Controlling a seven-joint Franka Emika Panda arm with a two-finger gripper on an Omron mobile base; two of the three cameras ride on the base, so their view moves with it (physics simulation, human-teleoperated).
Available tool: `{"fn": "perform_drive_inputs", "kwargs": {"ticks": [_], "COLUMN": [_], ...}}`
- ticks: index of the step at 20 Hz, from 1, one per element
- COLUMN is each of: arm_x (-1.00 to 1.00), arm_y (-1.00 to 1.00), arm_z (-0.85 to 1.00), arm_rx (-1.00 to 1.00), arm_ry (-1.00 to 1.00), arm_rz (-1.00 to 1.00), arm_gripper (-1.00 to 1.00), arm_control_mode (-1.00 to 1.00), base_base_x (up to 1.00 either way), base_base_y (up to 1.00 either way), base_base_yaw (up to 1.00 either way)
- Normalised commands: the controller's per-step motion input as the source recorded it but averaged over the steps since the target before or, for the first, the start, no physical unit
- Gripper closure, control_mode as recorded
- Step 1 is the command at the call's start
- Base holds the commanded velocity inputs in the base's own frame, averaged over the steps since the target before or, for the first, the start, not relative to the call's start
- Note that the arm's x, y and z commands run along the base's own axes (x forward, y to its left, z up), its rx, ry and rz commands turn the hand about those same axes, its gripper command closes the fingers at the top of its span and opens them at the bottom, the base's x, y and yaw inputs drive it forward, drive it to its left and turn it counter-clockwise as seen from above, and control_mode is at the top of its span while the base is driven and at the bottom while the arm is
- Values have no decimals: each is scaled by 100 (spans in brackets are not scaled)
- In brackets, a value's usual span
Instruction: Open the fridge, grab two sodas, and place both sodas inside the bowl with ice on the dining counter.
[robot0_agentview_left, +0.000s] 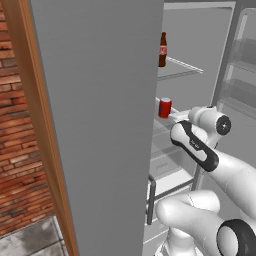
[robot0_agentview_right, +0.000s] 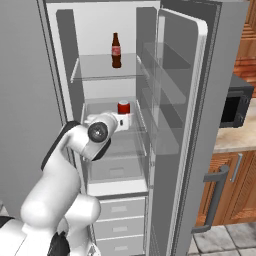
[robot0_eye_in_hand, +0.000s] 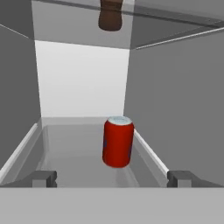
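the fridge (robot0_agentview_right: 200, 125) stands with its right door swung wide, showing the white interior, glass shelves and white drawers (robot0_agentview_right: 117, 220) below. the red can (robot0_eye_in_hand: 118, 141) stands upright on the middle glass shelf (robot0_agentview_right: 112, 131), silver top up; in the right base view it (robot0_agentview_right: 123, 107) sits just past the robot's wrist, and in the left base view it (robot0_agentview_left: 165, 107) peeks out beside the closed grey left door (robot0_agentview_left: 100, 125). the cola bottle (robot0_agentview_right: 116, 50) stands upright on the shelf above, well apart from the can; in the hand view its dark base (robot0_eye_in_hand: 110, 17) is seen through the glass overhead. the end effector (robot0_eye_in_hand: 112, 178) is reaching into the middle shelf space, released, its 2 fingertips (robot0_eye_in_hand: 43, 178) spread wide on either side of the can and not touching it; the can stands beyond them, slightly right of centre between the jaws. a microwave (robot0_agentview_right: 232, 107) sits on the wall counter (robot0_agentview_right: 232, 140) to the right of the fridge door. a brick wall (robot0_agentview_left: 20, 150) shows at the left in the left base view.
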Motion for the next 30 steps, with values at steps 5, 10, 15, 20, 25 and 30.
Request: {"fn": "perform_drive_inputs", "kwargs": {"ticks": [5, 10, 15, 20, 25, 30], "arm_x": [27, 24, 22, 21, 21, 19], "arm_y": [0, 0, 0, 0, 0, 0], "arm_z": [-9, -10, -12, -9, -7, -6], "arm_rx": [2, 3, 2, 2, 1, 1], "arm_ry": [0, 0, 0, 0, 0, 0], "arm_rz": [0, 0, 0, 0, 0, 0], "arm_gripper": [-100, -100, -100, -100, -100, -100], "arm_control_mode": [-100, -100, -100, -100, -100, -100], "base_base_x": [0, 0, 0, 0, 0, 0], "base_base_y": [0, 0, 0, 0, 0, 0], "base_base_yaw": [0, 0, 0, 0, 0, 0]}}
